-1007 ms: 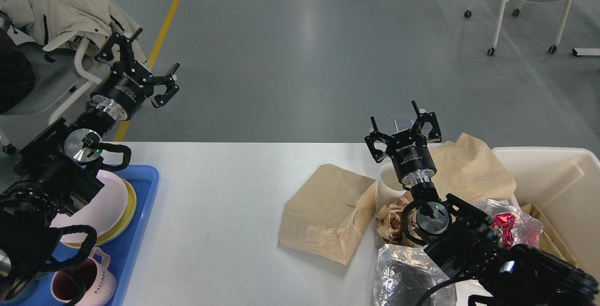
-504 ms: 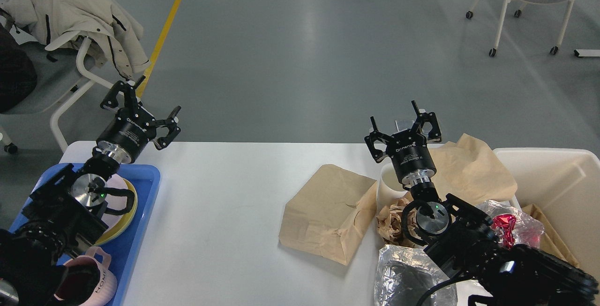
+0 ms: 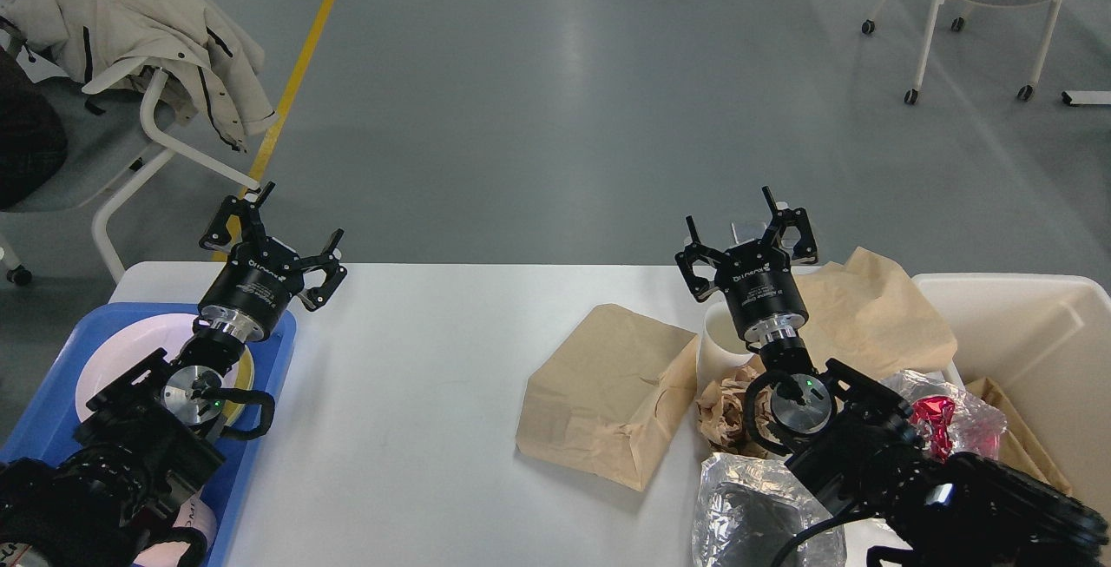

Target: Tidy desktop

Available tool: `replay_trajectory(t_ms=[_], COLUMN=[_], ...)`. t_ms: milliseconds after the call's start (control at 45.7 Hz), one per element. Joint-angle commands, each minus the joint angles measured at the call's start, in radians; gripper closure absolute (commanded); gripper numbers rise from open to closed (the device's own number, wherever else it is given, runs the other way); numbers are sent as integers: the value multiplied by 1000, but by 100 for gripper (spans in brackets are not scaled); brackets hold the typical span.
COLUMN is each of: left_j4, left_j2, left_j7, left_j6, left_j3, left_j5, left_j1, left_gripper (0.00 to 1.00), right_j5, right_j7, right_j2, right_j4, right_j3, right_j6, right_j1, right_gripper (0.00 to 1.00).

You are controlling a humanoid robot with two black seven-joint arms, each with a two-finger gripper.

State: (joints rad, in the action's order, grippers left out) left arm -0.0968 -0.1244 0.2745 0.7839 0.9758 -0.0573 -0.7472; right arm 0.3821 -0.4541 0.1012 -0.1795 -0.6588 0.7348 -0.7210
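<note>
White desktop (image 3: 408, 393) noted beneath both grippers. Left gripper (image 3: 276, 237) fingers spread, empty; blue tray (image 3: 278, 350) just below. Right gripper (image 3: 748, 233) fingers spread, empty, above paper cup (image 3: 719, 350).

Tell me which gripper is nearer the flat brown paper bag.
Right. The right gripper hovers just beyond the flat brown paper bag, up and right. The left gripper is far left, over the blue tray.

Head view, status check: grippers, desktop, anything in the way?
Left gripper open, empty. Right gripper open, empty. Desktop uncleared: paper bag, foil wrap near right arm.
</note>
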Motion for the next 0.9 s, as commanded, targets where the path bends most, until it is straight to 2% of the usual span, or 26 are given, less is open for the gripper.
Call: replay_trajectory(t_ms=[0,876], left_j4=[0,0], left_j2=[0,0], left_j7=[3,3], left_j6=[0,0], left_j3=[0,0], left_j5=[-1,-1], left_j1=[0,0], left_gripper=[0,0], right_j5=[0,0], right_j7=[0,0], right_j2=[0,2], right_j4=[-1,0], right_j3=[-1,-1], right_j6=[0,-2], right_j1=[0,0], right_gripper=[0,0])
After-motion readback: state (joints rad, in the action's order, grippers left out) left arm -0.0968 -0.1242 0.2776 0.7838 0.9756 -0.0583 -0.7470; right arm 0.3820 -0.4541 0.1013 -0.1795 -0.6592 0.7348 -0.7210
